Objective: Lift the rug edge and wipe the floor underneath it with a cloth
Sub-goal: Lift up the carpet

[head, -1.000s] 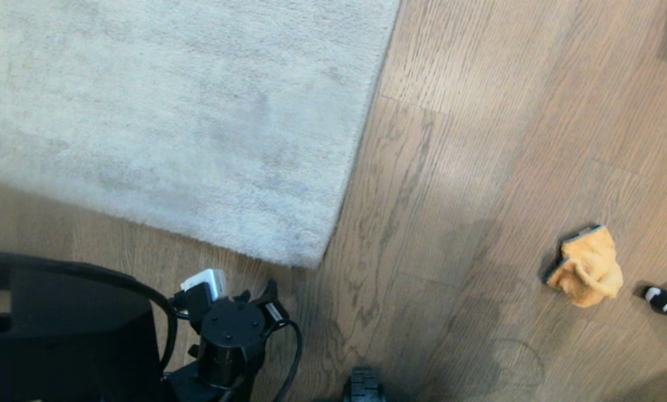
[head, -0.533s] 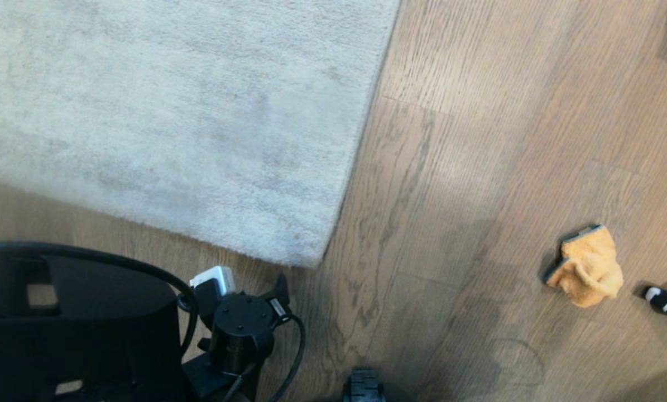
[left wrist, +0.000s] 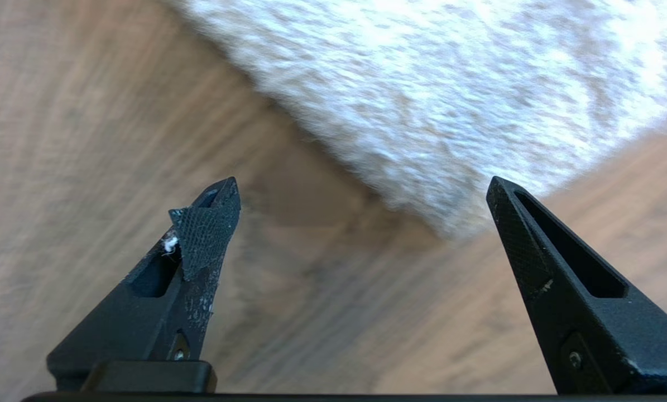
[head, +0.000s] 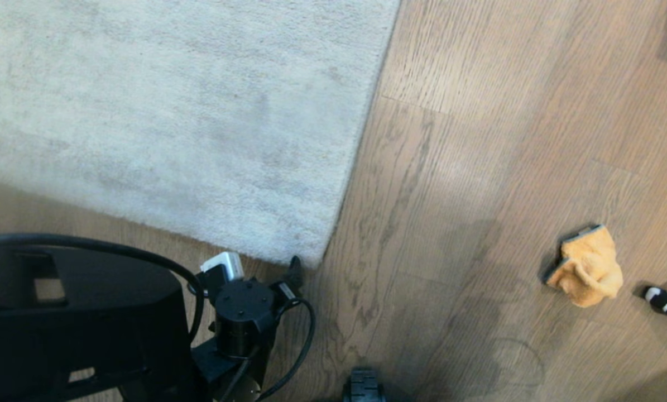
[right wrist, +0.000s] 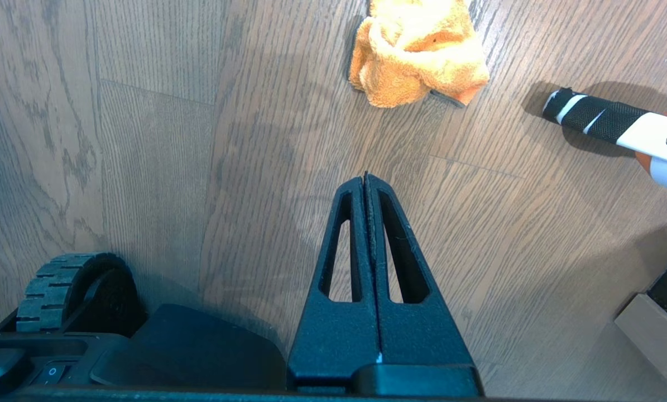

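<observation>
- The rug (head: 171,123) is seen as a pale grey, short-pile sheet with mottled shading; it is laid flat on the floor (head: 478,139), and its fuzzy corner is pointed toward the robot in the head view; its far and left parts are cut off by the frame, and no backing is shown.
- The floor is made of grey-brown wooden planks, marked with dark wavy grain and thin seams between boards.
- The left pincer (left wrist: 361,206) is held wide, nothing being gripped; its two tapered black fingers (left wrist: 540,262) are slotted and matt, and a frayed patch of dark mesh is stuck to the tip of one; the rug corner (left wrist: 439,212) is framed between the tips, though contact cannot be judged because that view is smeared.
- In the head view the left pincer (head: 288,273) is largely hidden under its round black wrist housing (head: 244,318) and a looped cable; only one dark fingertip is made out just beside the rug corner.
- The cloth (head: 587,268) is crumpled into a soft orange-yellow lump with dark grey edging; it is left on the bare floor, well apart from the rug, on the robot's right.
- The right pincer (right wrist: 365,178) is pressed shut on nothing, and is hung above the planks near the cloth (right wrist: 417,53).
- A black-and-white rod (right wrist: 595,120) is lain beside the cloth; its far end is cut off.
- A ribbed wheel (right wrist: 60,290) of the base is partly hidden behind dark bodywork.
</observation>
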{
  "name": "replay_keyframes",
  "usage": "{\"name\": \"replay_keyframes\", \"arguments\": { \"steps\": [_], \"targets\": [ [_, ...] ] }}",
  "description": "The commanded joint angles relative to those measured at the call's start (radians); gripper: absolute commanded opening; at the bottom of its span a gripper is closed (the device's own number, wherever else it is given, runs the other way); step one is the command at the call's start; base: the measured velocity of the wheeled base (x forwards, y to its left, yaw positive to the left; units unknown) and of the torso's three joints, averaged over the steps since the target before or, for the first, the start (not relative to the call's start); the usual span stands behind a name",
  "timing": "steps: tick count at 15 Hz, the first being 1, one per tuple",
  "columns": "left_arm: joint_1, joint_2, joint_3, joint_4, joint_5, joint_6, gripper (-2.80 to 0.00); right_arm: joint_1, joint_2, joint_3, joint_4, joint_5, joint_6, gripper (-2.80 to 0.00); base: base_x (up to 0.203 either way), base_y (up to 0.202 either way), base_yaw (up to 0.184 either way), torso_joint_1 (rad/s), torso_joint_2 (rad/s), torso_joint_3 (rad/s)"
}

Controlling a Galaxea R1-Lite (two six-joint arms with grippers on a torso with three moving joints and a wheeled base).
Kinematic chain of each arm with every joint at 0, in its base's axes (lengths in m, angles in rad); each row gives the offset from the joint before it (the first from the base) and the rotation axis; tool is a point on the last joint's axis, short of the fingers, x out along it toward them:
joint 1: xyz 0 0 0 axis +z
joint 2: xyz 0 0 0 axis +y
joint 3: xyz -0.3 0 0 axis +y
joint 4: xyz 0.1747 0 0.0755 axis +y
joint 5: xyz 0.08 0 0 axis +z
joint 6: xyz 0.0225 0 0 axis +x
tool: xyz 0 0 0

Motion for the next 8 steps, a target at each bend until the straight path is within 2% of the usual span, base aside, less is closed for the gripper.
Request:
{"name": "replay_keyframes", "arguments": {
  "steps": [1, 4, 8],
  "targets": [
    [-0.001, -0.019, -0.002, -0.042, -0.030, -0.001, 0.00, 0.000, 0.000, 0.000, 0.000, 0.000, 0.000, -2.80, 0.000, 0.000, 0.000, 0.000, 0.00, 0.000],
    [-0.001, -0.022, -0.023, -0.048, -0.079, 0.023, 0.00, 0.000, 0.000, 0.000, 0.000, 0.000, 0.000, -2.80, 0.000, 0.000, 0.000, 0.000, 0.00, 0.000],
    [0.000, 0.009, -0.034, -0.048, -0.079, 0.069, 0.00, 0.000, 0.000, 0.000, 0.000, 0.000, 0.000, -2.80, 0.000, 0.000, 0.000, 0.000, 0.00, 0.000]
  ]
}}
